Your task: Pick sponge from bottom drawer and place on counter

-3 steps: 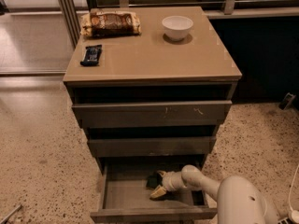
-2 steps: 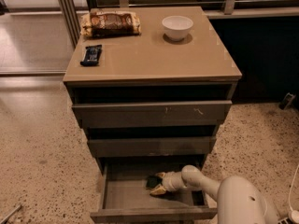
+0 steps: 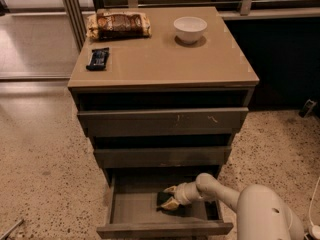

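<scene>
The bottom drawer (image 3: 150, 211) is pulled open below the two other drawers. The dark green sponge (image 3: 162, 199) lies on its floor, right of the middle. My gripper (image 3: 169, 196) reaches into the drawer from the right. It is closed, with one fingertip on either side of the sponge's right end. The sponge rests on the drawer floor. The counter (image 3: 160, 59) is the glossy tan cabinet top.
On the counter stand a white bowl (image 3: 190, 29) at the back right, a brown snack bag (image 3: 118, 24) at the back left and a dark blue snack bar (image 3: 97, 58) at the left edge. The top drawer (image 3: 162, 119) and middle drawer (image 3: 162, 156) stick out a little. Speckled floor surrounds the cabinet.
</scene>
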